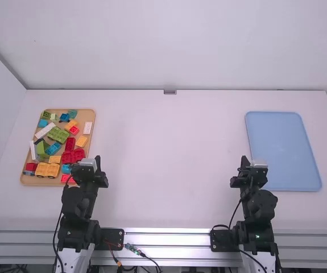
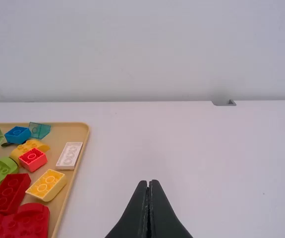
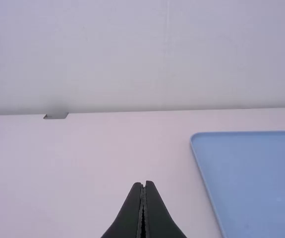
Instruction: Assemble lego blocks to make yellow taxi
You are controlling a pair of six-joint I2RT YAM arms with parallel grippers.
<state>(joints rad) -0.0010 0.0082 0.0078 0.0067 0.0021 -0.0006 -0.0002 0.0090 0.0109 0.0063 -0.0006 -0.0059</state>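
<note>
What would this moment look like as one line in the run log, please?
left fingers shut, holding nothing; right fingers shut, holding nothing; blocks on tan tray; blue tray at right; taxi unbuilt

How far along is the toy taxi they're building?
Nothing looks done yet: the blocks lie jumbled on the tan tray. Nothing is in hand either; the left gripper and right gripper are shut. Left to do, it seems, is everything: picking out pieces such as the yellow block and joining them.
</note>
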